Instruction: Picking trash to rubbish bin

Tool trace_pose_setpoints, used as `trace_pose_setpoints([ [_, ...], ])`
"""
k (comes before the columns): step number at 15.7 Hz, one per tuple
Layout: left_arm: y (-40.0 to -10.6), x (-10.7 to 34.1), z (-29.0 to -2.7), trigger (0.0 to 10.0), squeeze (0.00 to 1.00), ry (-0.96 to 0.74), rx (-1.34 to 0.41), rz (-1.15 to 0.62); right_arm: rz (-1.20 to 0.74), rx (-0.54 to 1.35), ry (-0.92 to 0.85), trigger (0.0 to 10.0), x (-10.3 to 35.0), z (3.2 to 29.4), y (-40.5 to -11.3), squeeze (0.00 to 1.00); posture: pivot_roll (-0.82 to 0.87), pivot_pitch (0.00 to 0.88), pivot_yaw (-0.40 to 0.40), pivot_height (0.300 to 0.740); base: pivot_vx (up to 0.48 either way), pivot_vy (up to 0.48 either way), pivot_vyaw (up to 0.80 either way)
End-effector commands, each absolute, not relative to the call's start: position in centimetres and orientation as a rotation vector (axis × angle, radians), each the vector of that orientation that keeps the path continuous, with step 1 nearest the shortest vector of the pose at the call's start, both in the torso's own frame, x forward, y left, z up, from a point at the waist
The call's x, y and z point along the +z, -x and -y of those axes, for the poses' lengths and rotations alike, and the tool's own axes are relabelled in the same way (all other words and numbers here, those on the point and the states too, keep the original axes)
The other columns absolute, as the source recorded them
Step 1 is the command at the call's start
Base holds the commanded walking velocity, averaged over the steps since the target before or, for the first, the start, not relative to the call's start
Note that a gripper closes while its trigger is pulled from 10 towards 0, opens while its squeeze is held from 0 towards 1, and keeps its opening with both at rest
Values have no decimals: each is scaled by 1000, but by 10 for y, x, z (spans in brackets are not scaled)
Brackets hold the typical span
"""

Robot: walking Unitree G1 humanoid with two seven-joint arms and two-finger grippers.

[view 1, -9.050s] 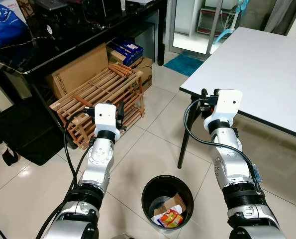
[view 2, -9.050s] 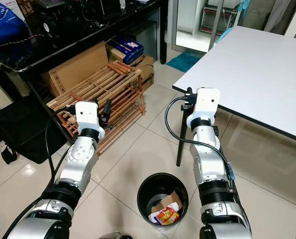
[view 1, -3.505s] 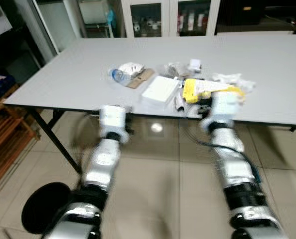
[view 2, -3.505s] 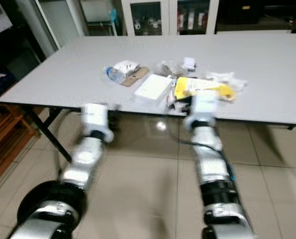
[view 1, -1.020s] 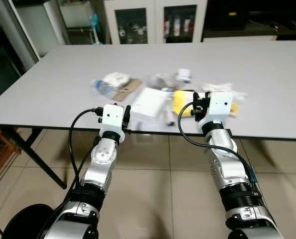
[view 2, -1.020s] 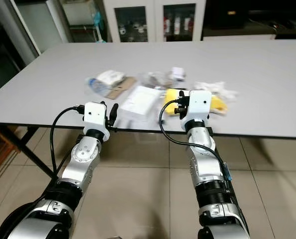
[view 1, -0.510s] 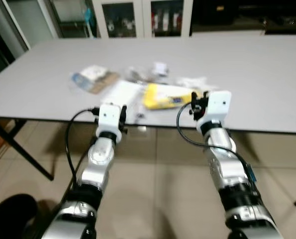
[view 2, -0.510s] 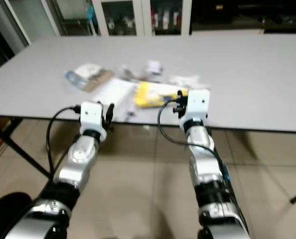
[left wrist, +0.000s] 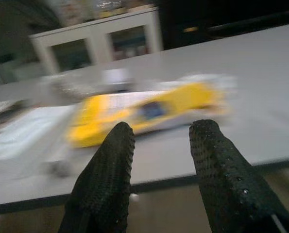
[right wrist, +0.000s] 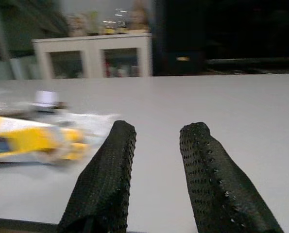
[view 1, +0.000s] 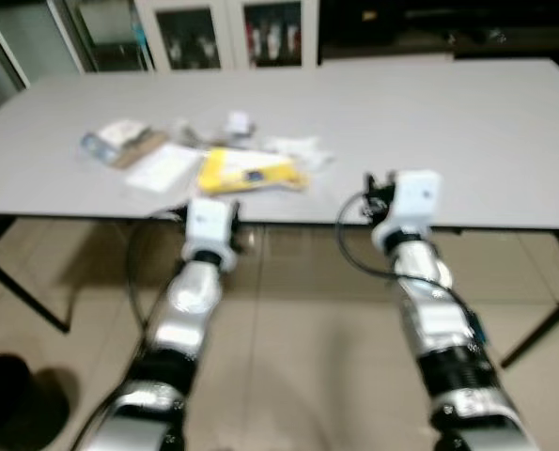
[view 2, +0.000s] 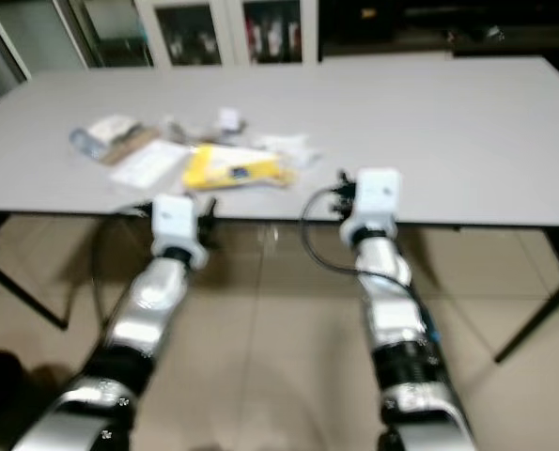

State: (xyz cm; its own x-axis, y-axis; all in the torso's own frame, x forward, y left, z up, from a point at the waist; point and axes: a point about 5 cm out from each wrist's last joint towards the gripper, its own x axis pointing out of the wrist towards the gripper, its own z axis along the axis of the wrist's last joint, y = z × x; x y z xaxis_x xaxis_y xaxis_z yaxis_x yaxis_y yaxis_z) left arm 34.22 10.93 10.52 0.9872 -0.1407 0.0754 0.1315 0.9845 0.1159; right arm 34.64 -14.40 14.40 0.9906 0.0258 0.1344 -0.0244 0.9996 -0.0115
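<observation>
Grey table (view 1: pixel 467 141) bears yellow packet (view 1: pixel 246 172) beyond open left pincer (left wrist: pixel 161 138).

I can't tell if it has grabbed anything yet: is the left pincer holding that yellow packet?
No. In the left wrist view the left pincer is open and empty, and the yellow packet lies on the table beyond its fingertips.
</observation>
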Motion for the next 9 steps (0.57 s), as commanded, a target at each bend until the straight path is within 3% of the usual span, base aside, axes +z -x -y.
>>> trace_pose_setpoints([
  [1,-345,110,-118,10000,0,-120,-115,101,142,43,-5,10000,147,138,-347,0,-2,0,96,740,0,0,0],
  [2,-344,109,-118,10000,0,-122,-113,97,141,44,-5,10000,147,137,-347,0,0,0,94,740,0,0,0],
  [3,-344,108,-118,10000,1000,-130,-120,90,141,44,-5,10000,147,137,-347,0,-1,0,95,740,0,0,0],
  [9,-344,108,-118,10000,1000,-134,-122,88,139,46,-7,10000,146,137,-346,0,0,0,95,740,0,0,0],
])
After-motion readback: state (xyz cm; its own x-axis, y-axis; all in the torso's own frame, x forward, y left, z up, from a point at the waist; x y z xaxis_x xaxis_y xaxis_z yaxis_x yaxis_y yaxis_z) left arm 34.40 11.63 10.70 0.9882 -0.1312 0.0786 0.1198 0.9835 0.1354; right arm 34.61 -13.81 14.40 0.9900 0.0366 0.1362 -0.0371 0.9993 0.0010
